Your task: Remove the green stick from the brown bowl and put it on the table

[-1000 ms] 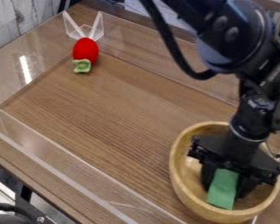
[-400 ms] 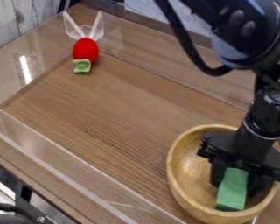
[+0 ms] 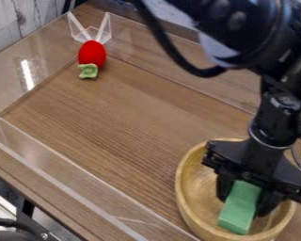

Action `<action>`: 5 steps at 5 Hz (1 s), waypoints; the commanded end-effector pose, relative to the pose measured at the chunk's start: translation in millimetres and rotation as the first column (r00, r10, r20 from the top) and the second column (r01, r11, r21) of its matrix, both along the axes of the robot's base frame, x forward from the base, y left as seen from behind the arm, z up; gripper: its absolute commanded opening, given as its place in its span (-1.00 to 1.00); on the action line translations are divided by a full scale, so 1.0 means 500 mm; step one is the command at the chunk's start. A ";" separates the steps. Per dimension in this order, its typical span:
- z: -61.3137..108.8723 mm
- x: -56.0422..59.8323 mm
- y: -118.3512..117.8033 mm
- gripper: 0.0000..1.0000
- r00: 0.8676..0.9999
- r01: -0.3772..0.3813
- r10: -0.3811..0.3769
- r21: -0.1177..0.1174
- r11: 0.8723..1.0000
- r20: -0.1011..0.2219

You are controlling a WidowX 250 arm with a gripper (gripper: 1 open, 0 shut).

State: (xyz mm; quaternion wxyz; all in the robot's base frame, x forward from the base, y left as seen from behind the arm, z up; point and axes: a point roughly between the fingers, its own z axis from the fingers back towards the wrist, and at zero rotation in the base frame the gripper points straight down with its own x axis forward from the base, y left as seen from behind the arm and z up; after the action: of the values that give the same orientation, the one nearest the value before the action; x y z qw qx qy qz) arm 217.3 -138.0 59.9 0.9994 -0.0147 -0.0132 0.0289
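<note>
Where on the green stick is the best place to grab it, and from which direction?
Grip the green stick by its upper end, pinching across the narrow width from straight above. It leans tilted inside the brown bowl, upper end toward the gripper, whose jaws already straddle that end pointing down.

Black arm reaching down at the lower right of the frame, gripper clamped on a block.

The arm sweeps in blurred from the top centre, curves across the upper right and drops as a dark upright wrist column at the right edge. Below it a broad black bracket spreads sideways, and the gripper points straight down from it. Its two dark fingers stand partly apart, one on each side of the green stick, pinching its upper end.
</note>
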 end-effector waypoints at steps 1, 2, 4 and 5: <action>0.013 -0.008 0.010 -1.00 0.999 -0.027 0.028 -0.026 0.999 0.035; 0.008 -0.022 0.014 -1.00 0.998 -0.052 0.053 -0.028 0.998 0.034; 0.032 -0.011 0.035 -1.00 0.995 -0.101 0.102 -0.025 0.995 0.018; 0.014 0.003 0.032 -1.00 0.999 -0.031 0.032 -0.041 0.999 0.008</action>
State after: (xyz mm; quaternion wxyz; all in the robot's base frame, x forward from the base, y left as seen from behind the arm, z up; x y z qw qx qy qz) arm 210.0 -119.5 58.0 0.9986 -0.0259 0.0006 0.0468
